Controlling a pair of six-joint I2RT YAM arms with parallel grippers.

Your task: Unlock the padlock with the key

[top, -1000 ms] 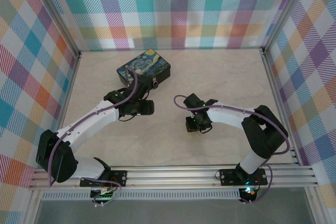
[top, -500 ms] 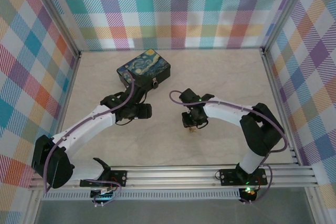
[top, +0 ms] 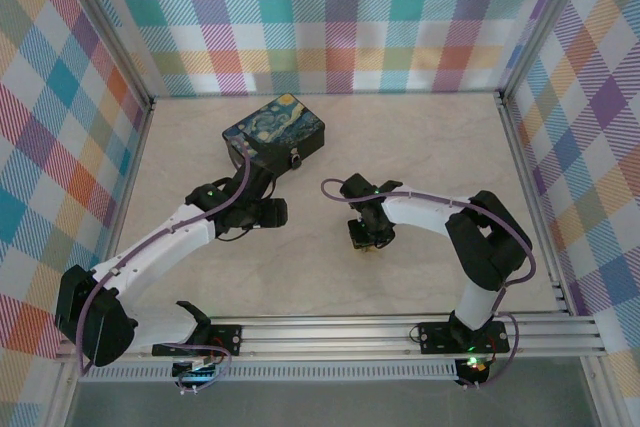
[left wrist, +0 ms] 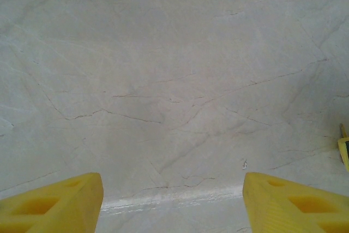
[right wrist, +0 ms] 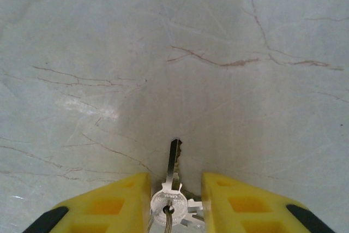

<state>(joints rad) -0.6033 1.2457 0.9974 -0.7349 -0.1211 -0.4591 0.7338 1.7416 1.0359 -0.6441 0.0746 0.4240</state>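
Bright, even overhead light, soft shadows, little glare
From above, the marble table [top: 420, 147] is evenly lit and sharp, with only faint, diffuse shadows beneath the arms, and the wide lens makes the plaid walls [top: 60, 147] lean outward at the frame edges. In the left wrist view the yellow fingers [left wrist: 52, 203] of the left gripper [left wrist: 172, 205] look slightly soft from closeness. In the right wrist view a grey shadow spreads ahead of the right gripper [right wrist: 175, 200], a small sheen glints to its left, and the key [right wrist: 172, 162] is crisp
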